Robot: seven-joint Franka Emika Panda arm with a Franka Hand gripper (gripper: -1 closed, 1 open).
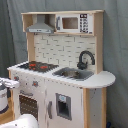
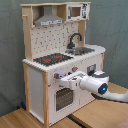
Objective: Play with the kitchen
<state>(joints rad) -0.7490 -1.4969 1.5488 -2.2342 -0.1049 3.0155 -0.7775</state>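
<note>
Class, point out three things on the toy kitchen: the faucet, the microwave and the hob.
faucet (image 1: pixel 86 59), first exterior view, on its black curved spout.
microwave (image 1: pixel 75 23), first exterior view, on its door window.
hob (image 2: pixel 53 59), second exterior view, on its black-red top.
</note>
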